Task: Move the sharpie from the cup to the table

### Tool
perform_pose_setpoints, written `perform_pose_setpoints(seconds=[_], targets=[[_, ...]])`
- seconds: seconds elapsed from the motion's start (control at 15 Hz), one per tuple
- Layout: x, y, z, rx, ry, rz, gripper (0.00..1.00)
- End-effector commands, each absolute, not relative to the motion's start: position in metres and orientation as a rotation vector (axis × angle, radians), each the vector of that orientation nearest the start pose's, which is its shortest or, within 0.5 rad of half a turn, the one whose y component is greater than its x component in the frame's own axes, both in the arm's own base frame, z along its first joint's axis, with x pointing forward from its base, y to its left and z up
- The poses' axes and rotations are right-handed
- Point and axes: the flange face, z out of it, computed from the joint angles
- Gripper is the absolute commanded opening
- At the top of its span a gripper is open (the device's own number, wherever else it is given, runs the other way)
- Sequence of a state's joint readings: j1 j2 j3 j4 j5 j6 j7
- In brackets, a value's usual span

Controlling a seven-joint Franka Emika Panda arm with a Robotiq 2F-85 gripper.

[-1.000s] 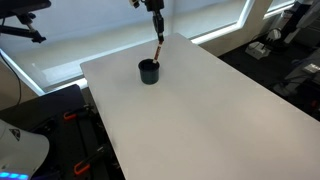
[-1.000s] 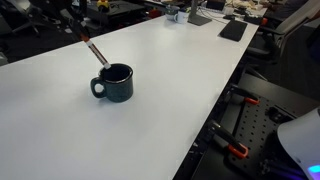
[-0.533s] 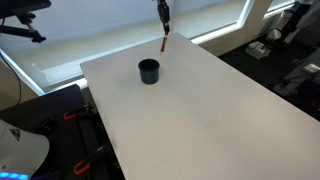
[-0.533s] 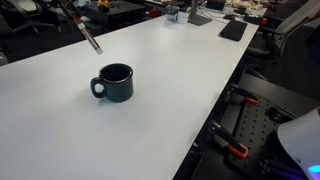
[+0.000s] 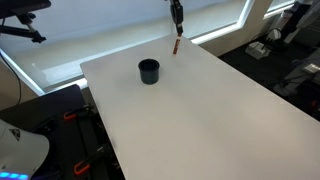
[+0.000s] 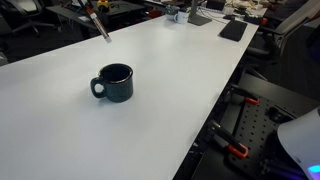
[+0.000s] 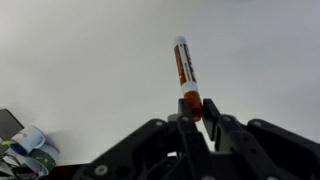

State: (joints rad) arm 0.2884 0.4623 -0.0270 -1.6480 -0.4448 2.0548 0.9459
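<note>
The sharpie (image 7: 184,68) has a label strip along its reddish barrel, but the print is too blurred to read in the wrist view. The gripper (image 7: 197,112) is clamped on the pen's darker end and holds it in the air above the white counter (image 5: 200,110). The pen is out of the cup (image 5: 149,70), beyond it and to the right. The black cup stands upright with its handle (image 6: 97,88) turned left. At the counter's far end lie a dark flat pad (image 6: 232,30) and some small clutter (image 6: 180,14).
</note>
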Motion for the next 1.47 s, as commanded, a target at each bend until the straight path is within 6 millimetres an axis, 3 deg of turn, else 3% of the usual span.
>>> perform_pose_setpoints(seconds=[0.0,0.47,1.07,1.4], targets=[[0.659,0.139,0.337,-3.389,0.836,-0.310,0.05],[0.655,0.116,0.297,-3.404,0.887,-0.166,0.05],[0.635,0.101,0.237,-3.405,0.964,0.016,0.05],[0.630,0.090,0.215,-3.411,0.995,0.055,0.05]])
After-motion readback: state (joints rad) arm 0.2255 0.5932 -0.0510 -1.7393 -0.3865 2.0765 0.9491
